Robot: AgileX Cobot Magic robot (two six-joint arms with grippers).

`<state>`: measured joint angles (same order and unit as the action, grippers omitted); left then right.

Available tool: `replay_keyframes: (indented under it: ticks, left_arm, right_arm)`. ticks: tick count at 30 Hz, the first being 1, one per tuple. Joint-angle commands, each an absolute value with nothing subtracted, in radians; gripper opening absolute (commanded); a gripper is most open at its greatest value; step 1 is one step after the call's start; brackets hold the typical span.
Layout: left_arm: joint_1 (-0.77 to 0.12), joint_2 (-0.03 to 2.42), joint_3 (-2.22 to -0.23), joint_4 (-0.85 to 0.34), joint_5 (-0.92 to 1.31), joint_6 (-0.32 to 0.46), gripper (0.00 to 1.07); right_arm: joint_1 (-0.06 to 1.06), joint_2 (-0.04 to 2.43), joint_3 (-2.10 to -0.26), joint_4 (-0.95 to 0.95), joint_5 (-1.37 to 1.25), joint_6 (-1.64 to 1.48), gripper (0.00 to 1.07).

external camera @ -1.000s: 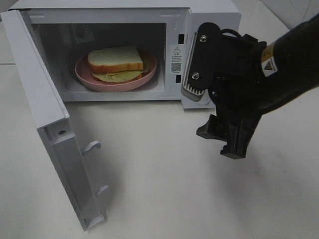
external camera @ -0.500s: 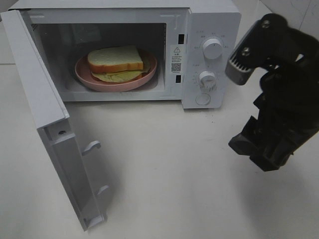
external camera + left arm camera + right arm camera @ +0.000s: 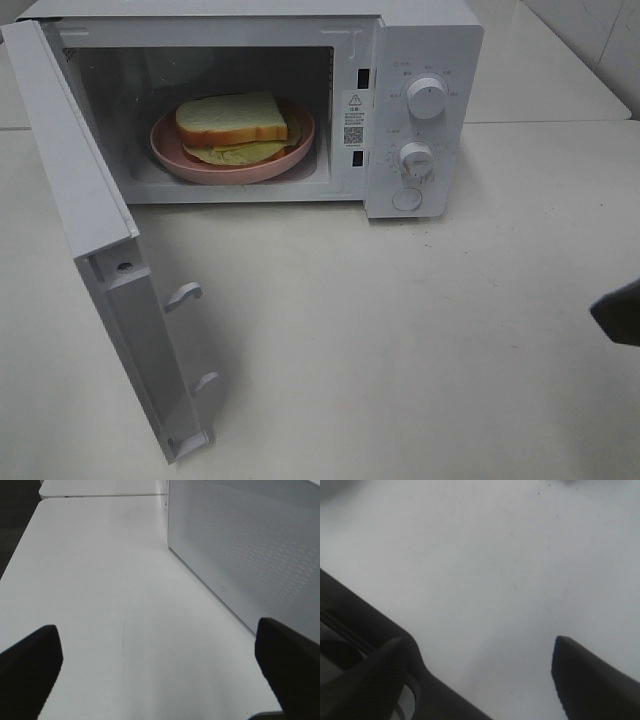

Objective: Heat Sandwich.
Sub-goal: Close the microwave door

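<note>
The sandwich [image 3: 230, 120], tan bread over a yellow-green layer, lies on a round pink plate [image 3: 236, 172] inside the white microwave [image 3: 425, 50]. The microwave door [image 3: 85, 205] stands wide open at the left. Only a dark tip of my right gripper [image 3: 620, 312] shows at the right edge of the exterior view, far from the microwave. In the right wrist view that gripper [image 3: 485, 680] is open and empty over bare table. My left gripper [image 3: 160, 680] is open and empty, low over the table beside a perforated white panel [image 3: 250, 555]. It is out of the exterior view.
Two round knobs [image 3: 427, 98] [image 3: 416, 158] and a button sit on the microwave's right-hand panel. The open door juts toward the front left of the white table [image 3: 400, 350]. Another white table [image 3: 540, 70] stands behind on the right.
My right arm has pulled back from in front of the microwave's control panel to the right, almost out of the exterior view. The sandwich, plate and door have not moved.
</note>
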<state>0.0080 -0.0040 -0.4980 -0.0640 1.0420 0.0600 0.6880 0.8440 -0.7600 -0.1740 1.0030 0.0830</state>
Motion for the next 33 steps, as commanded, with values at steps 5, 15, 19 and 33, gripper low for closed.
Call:
replay_keyframes:
  ticks: [5, 15, 19, 33]
  left_arm:
    - [0.006, -0.03, -0.495, -0.068, 1.028, 0.061, 1.01]
    - [0.006, -0.03, -0.495, -0.068, 1.028, 0.061, 1.01]
    - [0.006, -0.03, -0.495, -0.068, 1.028, 0.061, 1.01]
    - [0.006, -0.03, -0.495, -0.068, 1.028, 0.061, 1.01]
  right_arm:
    - [0.688, 0.766, -0.756, -0.172, 1.164, 0.095, 0.76]
    - [0.686, 0.617, -0.756, -0.175, 1.237, 0.094, 0.76]
    - [0.686, 0.564, -0.756, -0.175, 1.235, 0.094, 0.76]
    - [0.408, 0.358, -0.74, -0.176, 1.156, 0.094, 0.76]
